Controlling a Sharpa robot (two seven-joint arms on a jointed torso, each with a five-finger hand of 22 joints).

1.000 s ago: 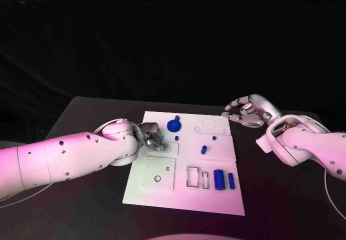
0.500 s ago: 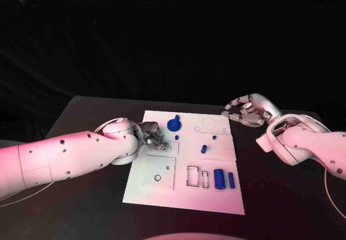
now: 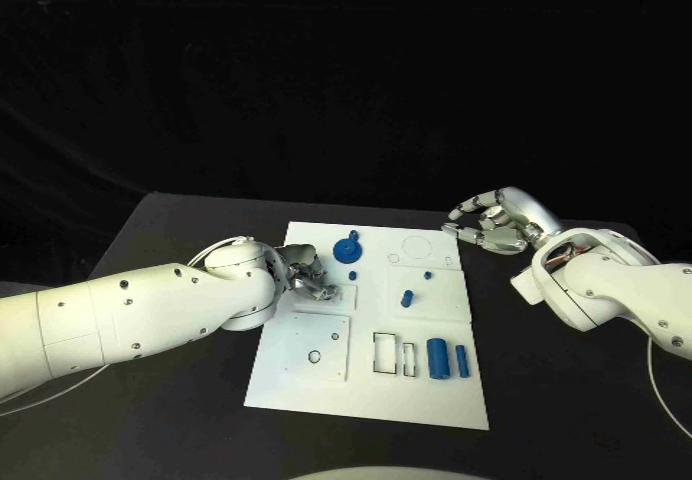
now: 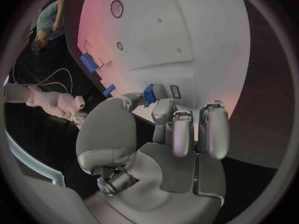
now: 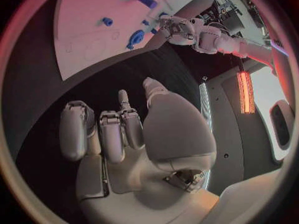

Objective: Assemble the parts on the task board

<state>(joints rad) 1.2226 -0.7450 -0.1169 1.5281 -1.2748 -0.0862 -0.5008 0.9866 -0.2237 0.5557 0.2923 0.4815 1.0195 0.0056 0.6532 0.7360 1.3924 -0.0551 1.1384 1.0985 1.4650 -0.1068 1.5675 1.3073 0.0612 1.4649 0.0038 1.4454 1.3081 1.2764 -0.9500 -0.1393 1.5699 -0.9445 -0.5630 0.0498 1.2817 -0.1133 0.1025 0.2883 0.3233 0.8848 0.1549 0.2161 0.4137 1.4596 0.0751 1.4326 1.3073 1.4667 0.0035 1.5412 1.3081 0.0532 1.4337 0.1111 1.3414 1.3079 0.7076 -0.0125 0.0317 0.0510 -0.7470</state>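
Observation:
The white task board point(image 3: 368, 385) lies in the middle of the black table. My left hand point(image 3: 306, 276) hovers low over its left middle, by a square recess. The thumb and a finger pinch a small blue part point(image 4: 149, 95). On the board lie a round blue part point(image 3: 348, 249), a blue peg point(image 3: 353, 274), an oblong blue part point(image 3: 407, 296) and two blue cylinders point(image 3: 437, 358). My right hand point(image 3: 498, 225) hangs beyond the board's far right corner with its fingers curled in on nothing, as the right wrist view point(image 5: 118, 129) also shows.
Slots and rectangular recesses point(image 3: 389, 352) sit in the board's near half, and a raised square plate point(image 3: 316, 347) with a small ring lies at its near left. Bare black table point(image 3: 173, 240) surrounds the board on both sides.

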